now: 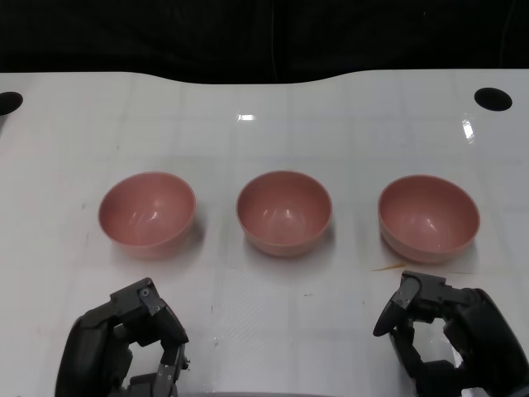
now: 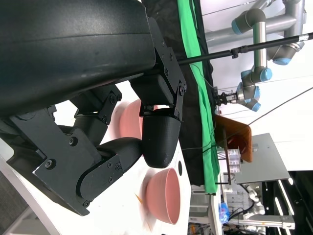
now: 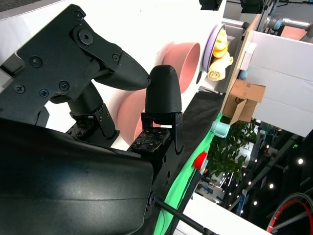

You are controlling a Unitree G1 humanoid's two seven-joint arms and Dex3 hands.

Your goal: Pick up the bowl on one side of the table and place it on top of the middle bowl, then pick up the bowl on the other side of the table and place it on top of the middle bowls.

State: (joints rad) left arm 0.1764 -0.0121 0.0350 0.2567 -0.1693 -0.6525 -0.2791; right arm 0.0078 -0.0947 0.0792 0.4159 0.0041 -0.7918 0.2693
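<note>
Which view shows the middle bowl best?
The head view: the middle bowl sits whole and unobstructed between the other two. In the left wrist view the left hand blocks much of the row; the right wrist view shows only partial bowls, identity unclear.

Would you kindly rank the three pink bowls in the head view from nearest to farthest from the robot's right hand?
Measured from the right hand in the head view:
1. Right bowl, just beyond that hand, on the robot's right side.
2. Middle bowl, at the centre of the row.
3. Left bowl, at the far end, in front of the left hand.
</note>
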